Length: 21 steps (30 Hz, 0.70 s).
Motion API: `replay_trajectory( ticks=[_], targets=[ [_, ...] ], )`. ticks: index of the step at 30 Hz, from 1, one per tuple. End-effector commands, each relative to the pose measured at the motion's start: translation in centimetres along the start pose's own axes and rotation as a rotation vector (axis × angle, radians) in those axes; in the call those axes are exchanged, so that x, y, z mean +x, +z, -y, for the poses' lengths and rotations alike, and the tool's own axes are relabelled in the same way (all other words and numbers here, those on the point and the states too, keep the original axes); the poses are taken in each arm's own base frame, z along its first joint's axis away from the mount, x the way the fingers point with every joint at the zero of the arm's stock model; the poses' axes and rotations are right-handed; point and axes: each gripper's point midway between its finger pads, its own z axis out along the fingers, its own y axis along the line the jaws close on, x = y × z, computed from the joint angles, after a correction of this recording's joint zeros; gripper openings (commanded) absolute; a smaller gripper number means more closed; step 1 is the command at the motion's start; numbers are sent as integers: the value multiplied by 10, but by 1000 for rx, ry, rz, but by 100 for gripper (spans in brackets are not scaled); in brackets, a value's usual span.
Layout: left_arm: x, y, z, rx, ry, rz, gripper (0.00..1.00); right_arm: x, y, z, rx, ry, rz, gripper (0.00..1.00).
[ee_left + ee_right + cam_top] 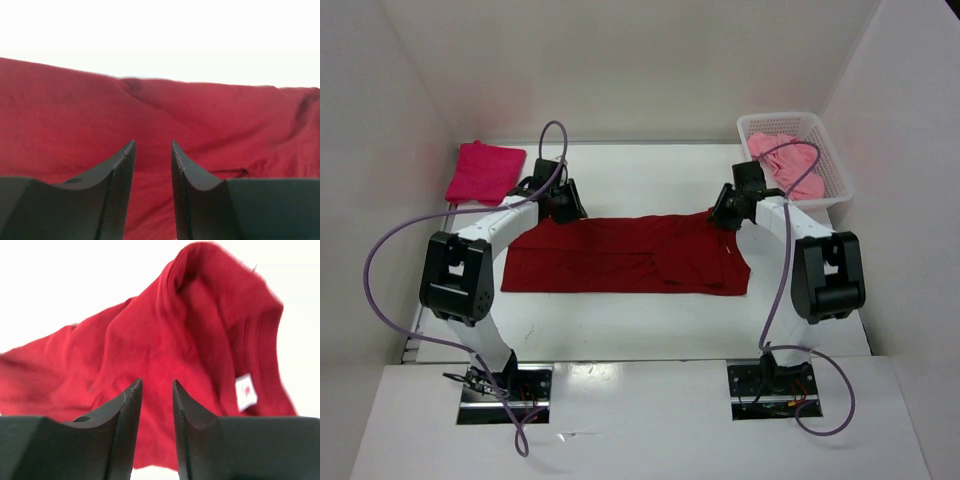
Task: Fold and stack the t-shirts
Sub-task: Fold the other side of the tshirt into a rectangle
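- We look down on a white table (620, 320) with two robot arms bolted at its near edge, both reaching away from us.
- A dark red t-shirt (620, 258) lies across the middle of the table in a long, flat band running left to right. Its right end is bunched and overlapped.
- The left gripper (566, 210) sits at the far edge of this shirt, towards its left end. In the left wrist view its two black fingers (120, 170) stand apart with a narrow gap. We see red cloth lying beyond the gap and nothing pinched in it.
- The right gripper (725, 215) sits at the far right corner of the same shirt. In its wrist view the fingers (192, 410) are also parted, with nothing between them. The collar end of the shirt rises in a loose hump just ahead, and a small white label (246, 391) shows inside the neck.
- A bright crimson-pink t-shirt (485, 170) rests folded into a small square at the far left corner of the table, well apart from the dark red one.
- A light pink t-shirt (785, 160) lies crumpled inside a white mesh basket (832, 150) at the far right corner, just behind the right arm.
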Motion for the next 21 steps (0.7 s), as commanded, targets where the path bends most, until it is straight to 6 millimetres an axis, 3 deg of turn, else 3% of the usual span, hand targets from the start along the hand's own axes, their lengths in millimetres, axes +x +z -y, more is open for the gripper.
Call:
replay_trajectory(
  ticks=[1, 4, 8, 11, 16, 21],
  targets=[
    [-15, 11, 3, -10, 20, 33, 42, -32, 15, -10, -3, -83, 95, 37],
    [-14, 26, -4, -43, 37, 22, 42, -32, 29, -5, 25, -81, 88, 46],
    [-6, 39, -10, -60, 34, -9, 42, -42, 39, 2, 72, -99, 110, 47],
    [1, 47, -15, -73, 33, -31, 42, -39, 50, 3, 76, -98, 87, 31],
    [0, 52, -37, -94, -16, -49, 42, -36, 47, 16, 129, -65, 110, 10],
    [-2, 54, -55, -115, -59, -54, 42, -39, 38, 35, 189, -35, 119, 0]
  ],
)
